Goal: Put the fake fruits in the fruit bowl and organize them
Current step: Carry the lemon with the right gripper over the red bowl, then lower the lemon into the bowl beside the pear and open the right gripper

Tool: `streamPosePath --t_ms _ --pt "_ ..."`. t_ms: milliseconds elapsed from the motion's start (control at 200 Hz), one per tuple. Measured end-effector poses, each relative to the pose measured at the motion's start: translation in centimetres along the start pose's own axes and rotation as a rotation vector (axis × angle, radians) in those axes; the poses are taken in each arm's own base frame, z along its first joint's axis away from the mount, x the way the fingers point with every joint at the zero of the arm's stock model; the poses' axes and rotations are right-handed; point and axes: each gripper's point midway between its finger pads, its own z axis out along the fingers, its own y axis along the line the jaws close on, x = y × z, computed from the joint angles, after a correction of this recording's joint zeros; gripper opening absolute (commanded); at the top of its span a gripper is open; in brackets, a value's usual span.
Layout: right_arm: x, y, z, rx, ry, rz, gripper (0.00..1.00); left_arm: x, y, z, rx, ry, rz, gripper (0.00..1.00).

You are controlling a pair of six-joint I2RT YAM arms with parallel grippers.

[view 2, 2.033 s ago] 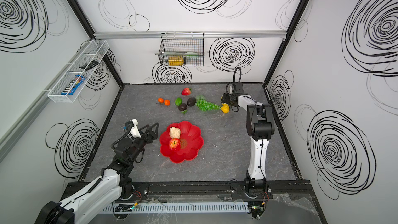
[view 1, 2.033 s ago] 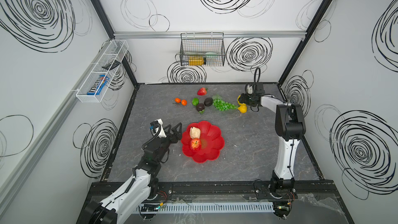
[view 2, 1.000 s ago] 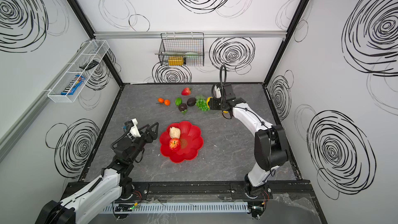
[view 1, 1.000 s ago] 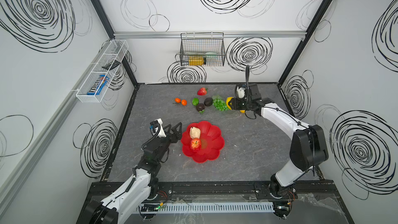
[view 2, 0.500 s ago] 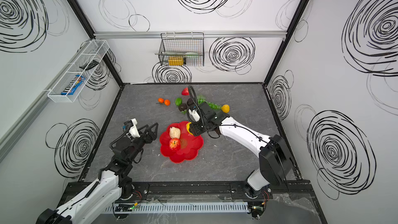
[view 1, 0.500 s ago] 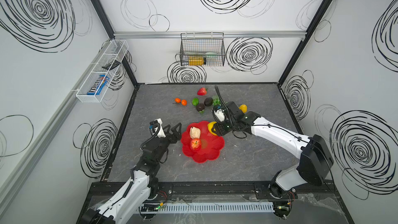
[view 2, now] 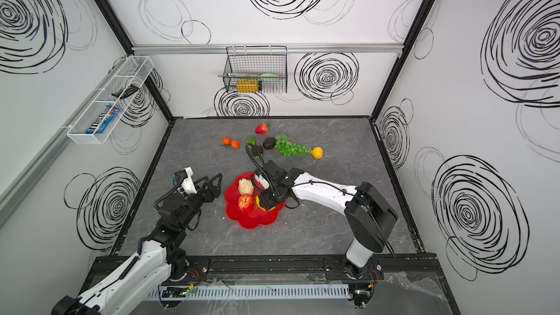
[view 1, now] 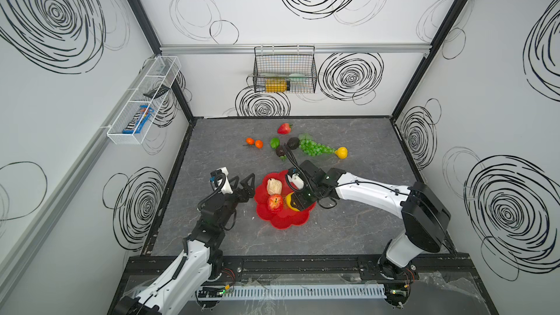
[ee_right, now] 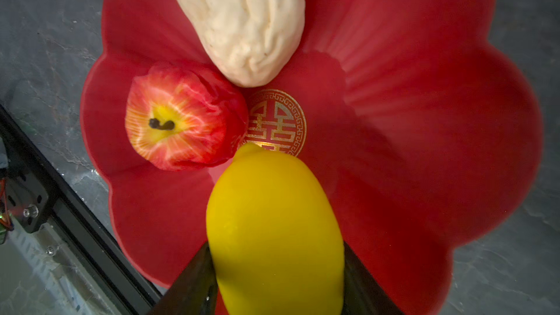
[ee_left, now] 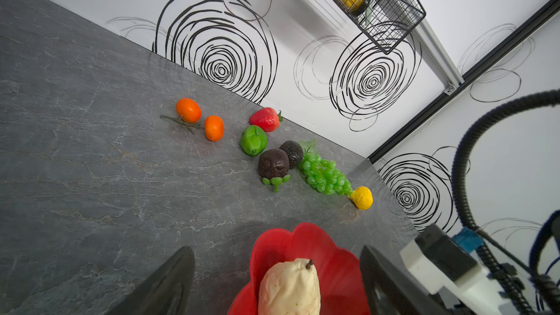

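Far left, there's a white mesh tray (view 1: 124, 138) on the wall with a candy pack (view 1: 138, 119) in it. The left gripper (view 1: 244, 181) hangs just left of the fruit bowl (view 1: 281, 225), jaws spread wide apart and holding nothing. Its wrist view looks out between the fingers at the bowl's rim.

The bowl sits on the grey table (view 1: 348, 231), front-centre, between the 2 arms. Inside it there's a cream lumpy piece (view 1: 274, 186) toward the back and a red apple (view 1: 275, 203) in front of it, right up against each other.

The right gripper (view 1: 295, 203) reaches in over the bowl, clamped on a smooth yellow fruit (ee_right: 275, 222). Pear or lemon, I can't tell. Its tip is just beside the apple, over the gold emblem in the middle. Can't tell if it touches the dish.

On the table behind the bowl, left to right:
- 2 oranges (view 1: 250, 140)
- a lime (view 1: 275, 142)
- a strawberry (view 1: 284, 128), farther back
- a dark round fruit with a green stem end, maybe a mangosteen, and a dark avocado
- green grapes (view 1: 315, 148)
- a bumpy lemon (view 1: 341, 152), right at the tip of the grapes
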Motion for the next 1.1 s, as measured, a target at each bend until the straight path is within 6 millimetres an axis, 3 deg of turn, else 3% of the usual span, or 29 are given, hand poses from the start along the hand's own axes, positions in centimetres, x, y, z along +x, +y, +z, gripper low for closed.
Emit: streamPosePath --t_ms 330,911,1101 --pt "-0.2 -1.1 1.6 0.054 0.013 0.007 0.56 0.0 0.0 0.0 0.0 0.0 0.0 0.89" --pt "-3.1 -1.6 3.4 0.114 -0.007 -0.013 0.59 0.0 0.0 0.0 -0.001 0.0 0.0 0.89" --pt "-3.5 -1.7 3.6 0.12 -0.014 -0.014 0.64 0.0 0.0 0.0 0.0 0.0 0.0 0.9"
